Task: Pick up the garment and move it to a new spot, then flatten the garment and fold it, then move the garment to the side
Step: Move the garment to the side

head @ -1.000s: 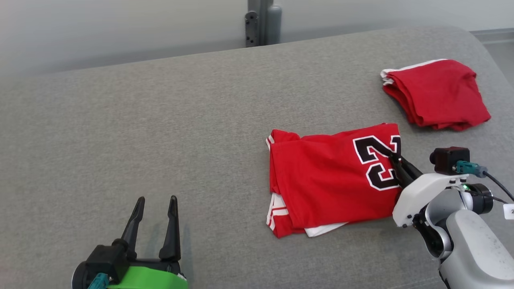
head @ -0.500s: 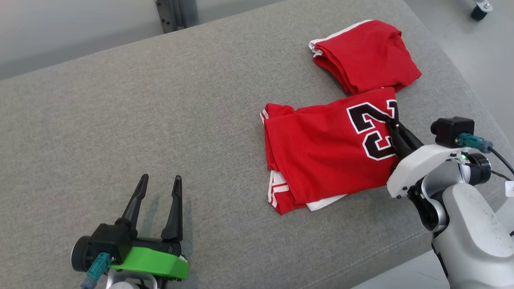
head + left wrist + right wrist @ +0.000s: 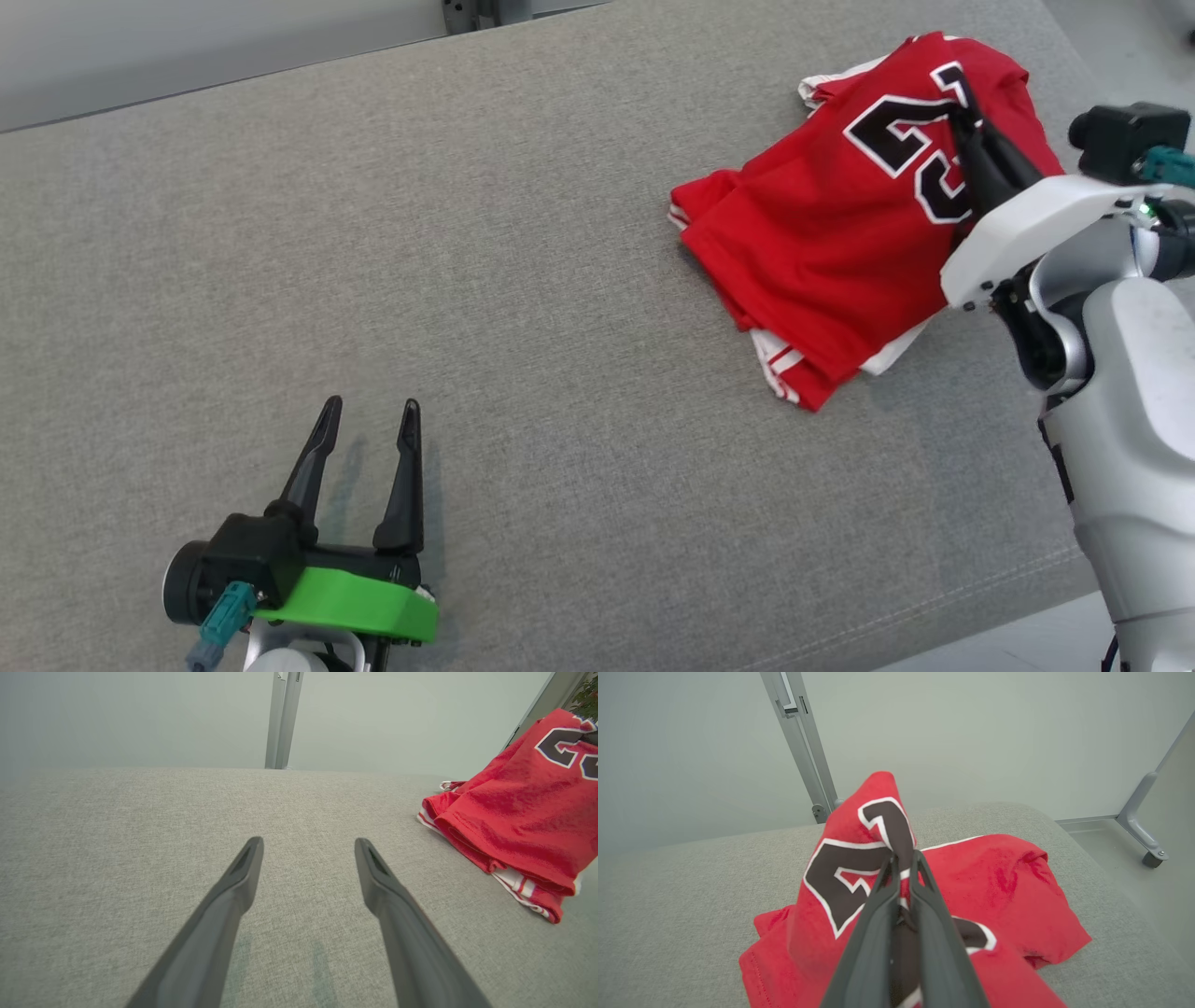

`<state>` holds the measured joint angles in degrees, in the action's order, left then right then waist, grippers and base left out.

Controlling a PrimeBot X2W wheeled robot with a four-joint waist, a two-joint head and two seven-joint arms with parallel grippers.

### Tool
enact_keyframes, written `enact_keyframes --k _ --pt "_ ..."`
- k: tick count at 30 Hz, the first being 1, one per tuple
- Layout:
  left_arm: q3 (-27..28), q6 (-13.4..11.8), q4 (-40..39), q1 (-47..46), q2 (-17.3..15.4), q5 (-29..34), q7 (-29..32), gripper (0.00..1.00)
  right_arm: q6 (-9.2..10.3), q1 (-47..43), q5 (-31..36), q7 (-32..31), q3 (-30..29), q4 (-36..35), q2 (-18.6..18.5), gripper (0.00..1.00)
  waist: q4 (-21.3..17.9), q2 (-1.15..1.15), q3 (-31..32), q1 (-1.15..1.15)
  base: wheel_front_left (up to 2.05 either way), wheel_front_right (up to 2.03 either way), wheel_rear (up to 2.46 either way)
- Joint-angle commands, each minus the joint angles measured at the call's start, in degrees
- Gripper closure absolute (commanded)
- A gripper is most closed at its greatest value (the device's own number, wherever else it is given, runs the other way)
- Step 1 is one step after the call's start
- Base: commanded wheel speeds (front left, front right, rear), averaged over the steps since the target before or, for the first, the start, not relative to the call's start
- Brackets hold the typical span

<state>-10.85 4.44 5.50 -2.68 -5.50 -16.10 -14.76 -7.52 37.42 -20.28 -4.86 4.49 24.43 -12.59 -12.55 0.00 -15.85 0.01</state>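
Pinching a fold of the red jersey [image 3: 822,233] [image 3: 523,812] [image 3: 803,938] right at its black, white-edged numerals, the right gripper [image 3: 962,107] [image 3: 903,858] has its two dark fingers shut tight on the cloth, with barely a sliver between them. That end of the jersey is pulled up into a peak off the grey fabric-covered table [image 3: 523,280] near the far right corner. The rest slopes down and lies on the table, its lower folded edge pointing toward the middle, with red-and-white striped trim showing underneath.

Beyond the raised end sits a second red garment [image 3: 1008,882] with a white edge. The jersey looks as if it overlaps it, though from the head view I can't be sure that the two touch.

Over by the near left part of the table, well apart from the jersey, the left gripper [image 3: 369,406] [image 3: 308,842] has its fingers spread wide with nothing between them, pointing toward the far edge. It is low over the fabric and casts a faint shadow just beside itself; whether it touches the table I cannot tell.

A grey metal post [image 3: 282,718] [image 3: 803,751] stands behind the far edge against a pale wall, and past the right edge a metal leg [image 3: 1139,826] comes down to a small foot on the floor.
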Motion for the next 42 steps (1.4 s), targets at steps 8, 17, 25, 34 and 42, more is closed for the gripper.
enact_keyframes --k 8,17,25,34,42 --pt "0.1 -0.3 0.0 -1.1 0.1 -0.5 -0.5 0.00 0.06 4.7 1.6 0.2 -5.3 2.5 -3.0 1.00 3.8 0.00 -0.6 -0.01 0.00 0.00 0.00" --pt "0.3 0.1 -0.2 -1.4 -0.1 -0.4 -0.4 0.00 0.06 8.1 4.1 0.2 -13.1 5.5 -4.2 1.00 4.7 0.00 -1.7 -0.01 0.00 0.00 0.00" --pt "-0.5 0.2 -0.6 -2.9 -0.8 0.6 -0.3 0.00 0.06 12.4 8.7 -0.2 -17.5 11.7 -8.0 1.00 6.7 0.00 -5.2 -0.01 0.00 0.00 0.00" --pt "-1.3 0.1 -1.8 -4.2 -1.9 1.1 0.5 0.00 0.07 16.1 15.3 1.6 -20.5 20.9 -12.1 1.00 9.6 0.00 -9.1 -0.01 0.00 0.00 0.00" --pt "-1.8 -0.4 -2.8 -4.9 -2.4 1.3 0.9 0.00 0.07 19.1 20.8 5.4 -25.7 28.3 -13.6 0.07 10.3 0.00 -11.0 -0.01 0.00 0.00 0.00"
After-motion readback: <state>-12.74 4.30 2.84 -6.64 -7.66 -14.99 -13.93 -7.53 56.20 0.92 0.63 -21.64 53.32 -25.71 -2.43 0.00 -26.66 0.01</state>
